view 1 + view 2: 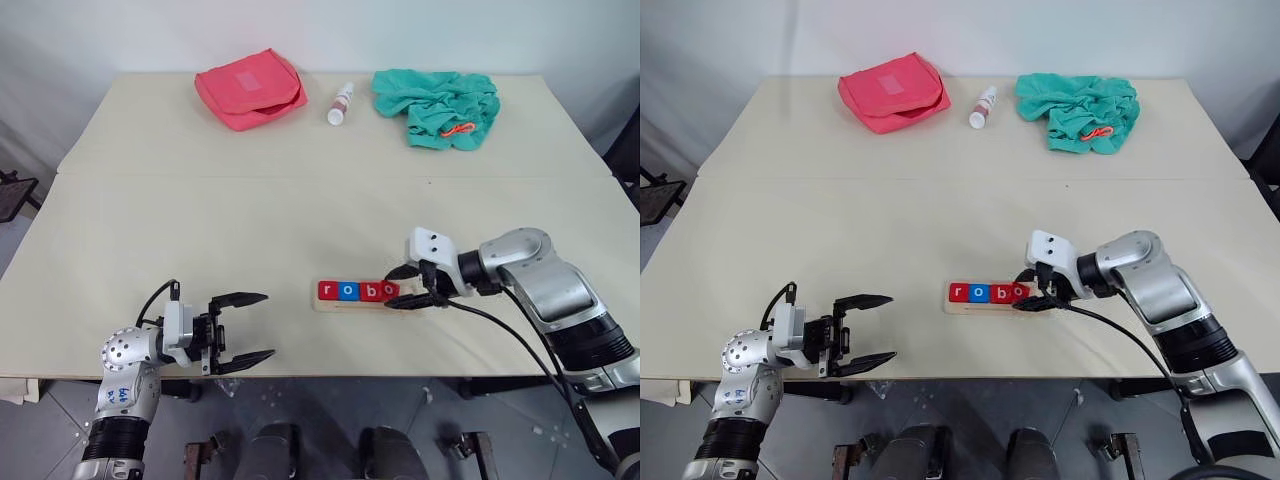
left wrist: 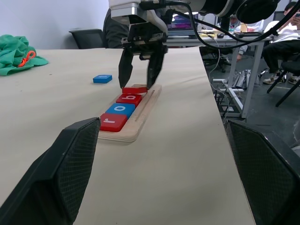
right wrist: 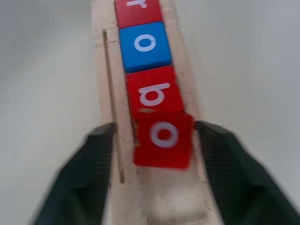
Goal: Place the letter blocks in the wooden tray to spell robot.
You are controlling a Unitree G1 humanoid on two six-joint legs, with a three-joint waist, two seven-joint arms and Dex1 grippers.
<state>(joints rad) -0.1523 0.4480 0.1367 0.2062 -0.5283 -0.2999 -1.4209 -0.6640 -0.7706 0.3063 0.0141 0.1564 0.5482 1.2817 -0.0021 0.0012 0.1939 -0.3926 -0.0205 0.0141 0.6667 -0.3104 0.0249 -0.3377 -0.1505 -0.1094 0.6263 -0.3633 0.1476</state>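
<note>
The wooden tray [image 1: 360, 301] lies near the table's front edge. In it sit a red r [image 1: 326, 291], a blue o [image 1: 347, 291] and a red b [image 1: 369, 291] in a row. A red o [image 3: 163, 139] lies a little askew against the b. My right gripper [image 1: 398, 290] straddles this red o, open, with a gap on one side only between its fingers [image 3: 96, 154] and the block. A blue block [image 2: 102, 78] lies flat on the table beyond the tray. My left gripper [image 1: 266, 325] hovers open and empty to the left of the tray.
Along the table's far edge lie a pink pouch [image 1: 251, 88], a small white bottle [image 1: 341, 104] and a crumpled green cloth [image 1: 438, 105]. The right arm's black cable [image 1: 500, 325] trails over the front edge.
</note>
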